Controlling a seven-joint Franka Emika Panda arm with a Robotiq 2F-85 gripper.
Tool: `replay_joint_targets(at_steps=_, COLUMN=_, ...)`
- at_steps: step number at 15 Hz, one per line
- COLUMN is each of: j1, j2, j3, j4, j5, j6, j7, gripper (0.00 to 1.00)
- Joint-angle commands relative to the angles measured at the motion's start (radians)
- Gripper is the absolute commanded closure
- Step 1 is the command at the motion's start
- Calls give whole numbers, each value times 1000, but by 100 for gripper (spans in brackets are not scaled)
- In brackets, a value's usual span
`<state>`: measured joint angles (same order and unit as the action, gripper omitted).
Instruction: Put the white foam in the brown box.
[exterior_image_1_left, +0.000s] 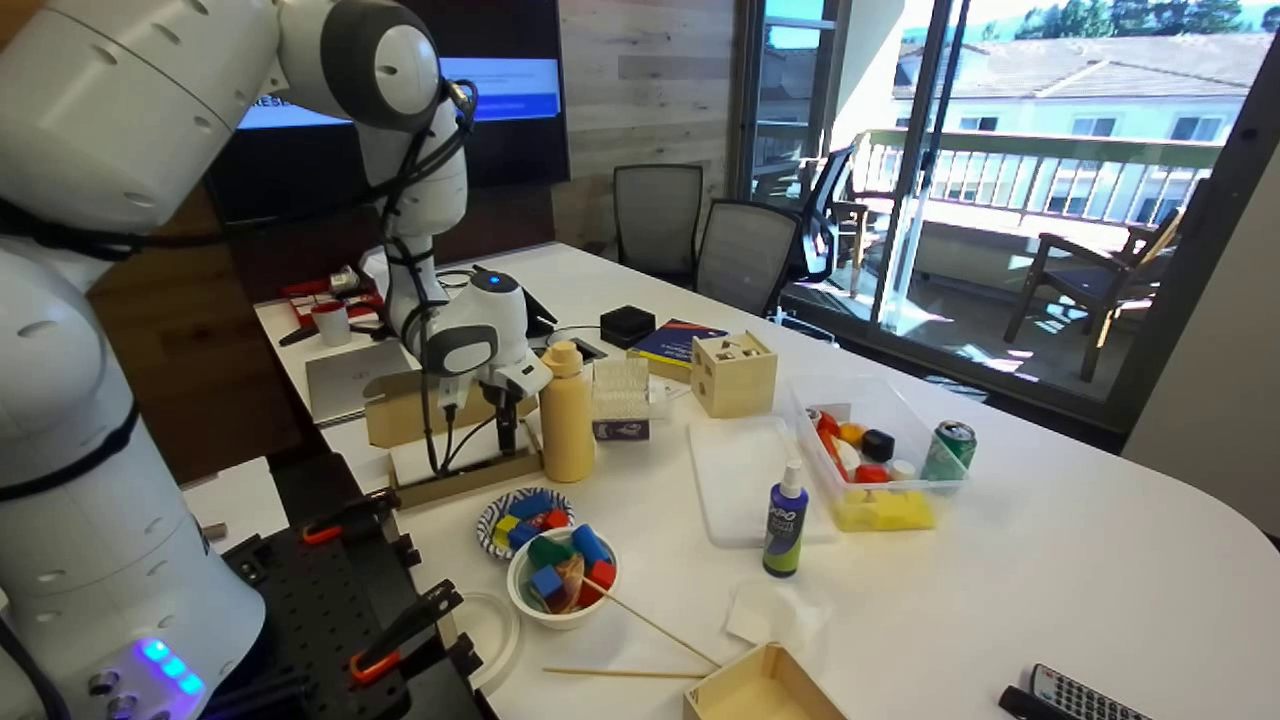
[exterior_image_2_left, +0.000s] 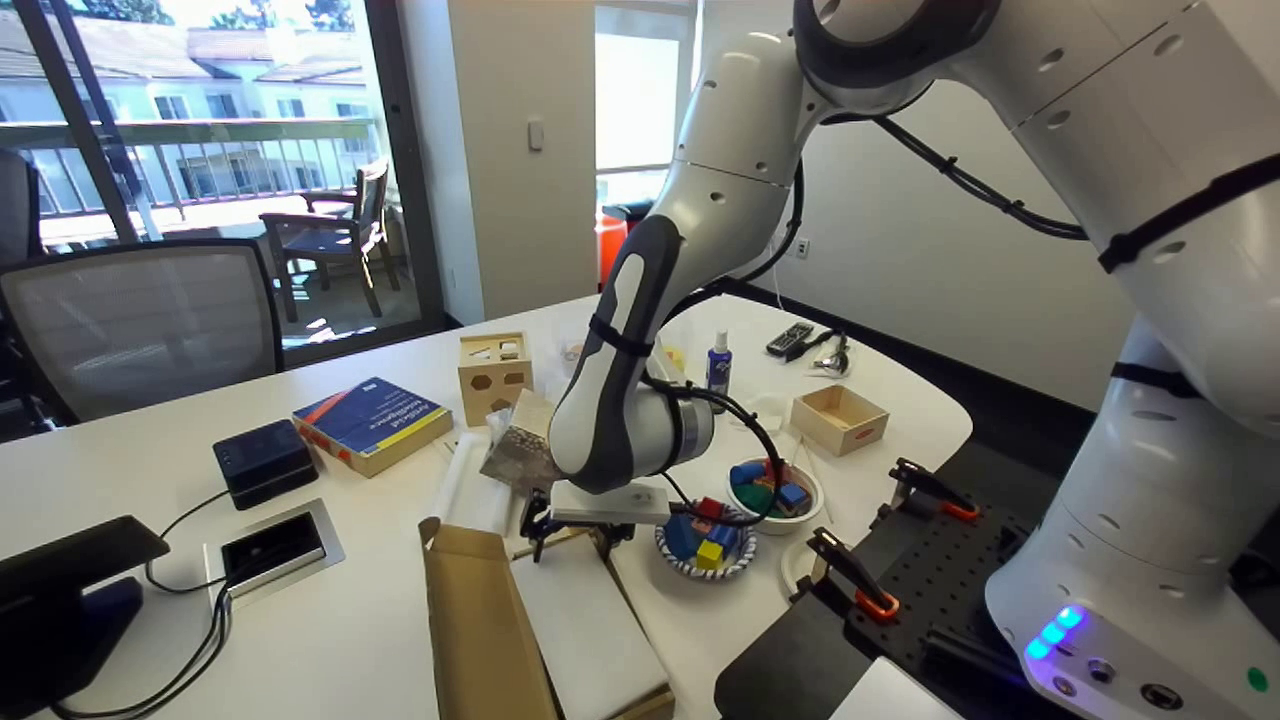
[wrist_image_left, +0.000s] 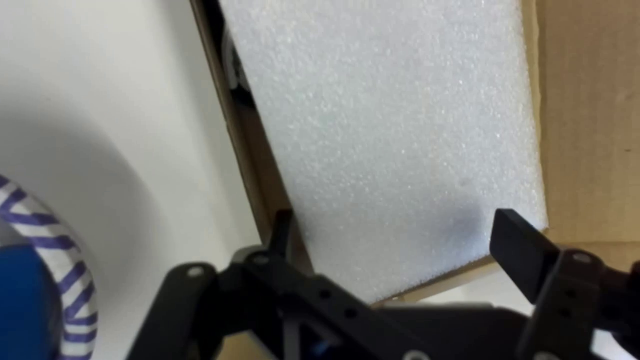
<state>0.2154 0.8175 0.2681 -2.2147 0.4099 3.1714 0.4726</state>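
The white foam (wrist_image_left: 400, 125) lies flat inside the brown box (wrist_image_left: 592, 125), a little askew, leaving a dark gap along one long side. An exterior view shows the foam (exterior_image_2_left: 590, 640) and the box's raised flap (exterior_image_2_left: 485, 630) as well. Above one end of the foam is my gripper (wrist_image_left: 393, 216), its fingers spread wide with nothing gripped. One of the black fingertips (wrist_image_left: 281, 220) is over the gap beside the foam; the opposite one (wrist_image_left: 520, 250) is by the foam's far corner. Whether either touches the foam or the box I cannot tell.
A tan bottle (exterior_image_1_left: 567, 425) stands close to the gripper. Beside the box is a striped paper bowl (wrist_image_left: 75, 280) with blocks, near a white bowl (exterior_image_1_left: 517, 590) of blocks. A patterned box (exterior_image_2_left: 522, 450) is behind the gripper, and a laptop (exterior_image_1_left: 345, 375) lies past the flap.
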Motion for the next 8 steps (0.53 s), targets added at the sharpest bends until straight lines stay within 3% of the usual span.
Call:
replay_joint_targets(at_steps=1, j1=-46, j2=-64, j3=62, j4=-67, j5=28, j6=-13, j7=-2, gripper=0)
replay_joint_targets(at_steps=4, j1=-76, j2=-118, j3=137, j4=-150, j5=50, j6=-10, j7=9, gripper=0)
replay_joint_targets(at_steps=8, j1=-37, j2=-238, j3=196, j4=-293, j5=144, j6=61, j7=88, gripper=0)
